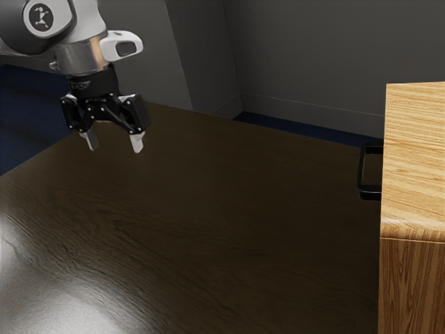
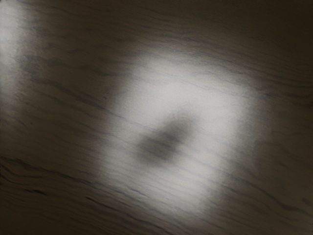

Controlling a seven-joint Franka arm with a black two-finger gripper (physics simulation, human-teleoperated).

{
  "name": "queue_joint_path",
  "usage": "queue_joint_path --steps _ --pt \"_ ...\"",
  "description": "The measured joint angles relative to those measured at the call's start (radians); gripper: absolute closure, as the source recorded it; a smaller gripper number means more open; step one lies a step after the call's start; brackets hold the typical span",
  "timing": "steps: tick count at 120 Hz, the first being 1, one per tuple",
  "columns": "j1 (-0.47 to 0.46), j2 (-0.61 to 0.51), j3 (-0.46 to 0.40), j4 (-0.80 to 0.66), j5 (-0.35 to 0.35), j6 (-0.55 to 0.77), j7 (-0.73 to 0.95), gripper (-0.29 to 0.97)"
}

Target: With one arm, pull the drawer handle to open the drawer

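Observation:
A light wooden drawer cabinet [image 1: 414, 202] stands at the exterior view's right edge. A black loop handle [image 1: 370, 171] sticks out from its face toward the arm. My black gripper [image 1: 112, 143] hangs above the dark table [image 1: 208, 229] at the upper left, far from the handle. Its two pale fingertips [image 1: 137, 145] stand apart with nothing between them. Under my hand, the wrist view has the table's wood grain [image 2: 73, 63] with a bright glare patch and a soft dark shadow [image 2: 164, 142].
The dark wooden table stretches between my gripper and the cabinet with nothing standing on it. Grey walls and a dark grey baseboard [image 1: 306, 106] run behind the table's far edge.

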Motion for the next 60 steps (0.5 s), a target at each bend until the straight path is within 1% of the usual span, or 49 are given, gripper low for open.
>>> queue_joint_path --steps 6,20,29,35,40,47,51,60 --pt "0.007 -0.001 0.000 0.019 0.000 0.007 -0.006 0.00" --pt "0.036 -0.003 -0.019 0.207 0.012 -0.021 -0.019 0.00" --pt "0.072 0.015 -0.045 0.238 0.012 -0.007 -0.027 0.00" --pt "0.078 0.051 -0.051 0.244 -0.006 0.020 -0.032 0.00" --pt "0.043 0.088 -0.052 0.245 -0.035 0.048 -0.035 0.00" --pt "-0.054 0.129 -0.055 0.246 -0.068 0.086 -0.040 0.00" --pt "-0.094 0.144 -0.056 0.246 -0.081 0.104 -0.042 0.00" --pt "-0.114 0.171 -0.057 0.247 -0.111 0.142 -0.047 0.00"
